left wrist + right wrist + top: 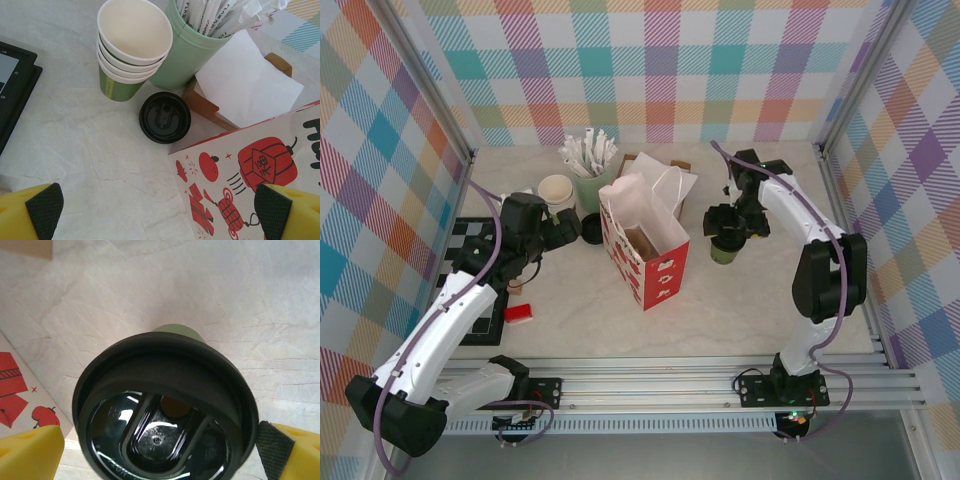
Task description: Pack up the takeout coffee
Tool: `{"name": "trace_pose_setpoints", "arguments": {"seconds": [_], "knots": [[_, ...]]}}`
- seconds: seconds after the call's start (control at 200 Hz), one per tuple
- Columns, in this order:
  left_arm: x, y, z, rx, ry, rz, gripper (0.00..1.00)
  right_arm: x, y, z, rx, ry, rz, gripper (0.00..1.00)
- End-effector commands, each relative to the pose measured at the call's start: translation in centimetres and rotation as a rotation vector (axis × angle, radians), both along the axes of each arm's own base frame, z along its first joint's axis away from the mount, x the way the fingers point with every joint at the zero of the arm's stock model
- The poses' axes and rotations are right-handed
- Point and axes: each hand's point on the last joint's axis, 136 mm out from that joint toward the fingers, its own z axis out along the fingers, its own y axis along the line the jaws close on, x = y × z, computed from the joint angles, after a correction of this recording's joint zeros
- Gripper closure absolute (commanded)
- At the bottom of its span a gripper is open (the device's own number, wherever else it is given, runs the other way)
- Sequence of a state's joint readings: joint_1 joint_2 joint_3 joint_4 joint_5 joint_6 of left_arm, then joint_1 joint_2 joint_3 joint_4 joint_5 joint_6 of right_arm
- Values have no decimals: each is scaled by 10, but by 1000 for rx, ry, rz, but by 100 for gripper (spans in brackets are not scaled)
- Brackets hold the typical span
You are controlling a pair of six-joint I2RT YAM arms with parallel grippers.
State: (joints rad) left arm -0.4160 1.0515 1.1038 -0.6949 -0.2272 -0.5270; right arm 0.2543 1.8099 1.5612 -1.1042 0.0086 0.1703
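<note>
- The left pincer (159, 210) hovers over the left part of the bench (740, 310) with its jaws spread wide and nothing between them.
- Just beyond it stands a stack of lidless cups (131, 47), touching a green holder (187, 55) full of wrapped sticks.
- A loose black lid (165, 117) lies flat on the bench, near the stack and the holder.
- A red-and-white paper bag (655, 275) stands upright and open-topped in the middle.
- The takeout coffee (165, 410) stands upright on the bench to the right of the bag, apart from it, lid on.
- The right pincer (161, 452) sits directly above the cup, jaws wide apart and straddling the lid. A sliver of bench shows at the left finger; the right pad is just beside the rim, and whether it touches cannot be told.
</note>
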Motion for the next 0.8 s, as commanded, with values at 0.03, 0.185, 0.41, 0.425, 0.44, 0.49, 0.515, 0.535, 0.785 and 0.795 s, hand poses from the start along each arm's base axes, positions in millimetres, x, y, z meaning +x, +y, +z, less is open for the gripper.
{"name": "trace_pose_setpoints", "arguments": {"seconds": [0.03,0.185,0.41,0.425,0.44,0.49,0.515,0.535,0.785,0.795], "knots": [[1,6,3,10,-22,11,0,-1,0,1,-41,24,20,0],[-2,9,-1,17,-10,16,0,0,2,-1,-55,29,33,0],[-6,12,-2,21,-13,25,0,-1,0,-6,-84,60,26,0],[-6,12,-2,22,-10,24,0,-1,0,-6,-87,62,25,0],[-6,12,-2,23,-11,25,0,-1,0,-7,-90,66,23,0],[-7,13,-2,24,-12,27,0,-1,-1,-7,-94,71,20,0],[-7,13,-2,24,-11,26,0,-2,-1,-8,-97,75,21,0],[-7,13,-2,23,-12,26,0,-2,-1,-8,-98,76,22,0],[-7,12,-4,25,-6,25,0,-1,2,-12,-92,76,22,0],[-7,12,-4,25,-5,25,0,0,3,-12,-92,74,24,0]]}}
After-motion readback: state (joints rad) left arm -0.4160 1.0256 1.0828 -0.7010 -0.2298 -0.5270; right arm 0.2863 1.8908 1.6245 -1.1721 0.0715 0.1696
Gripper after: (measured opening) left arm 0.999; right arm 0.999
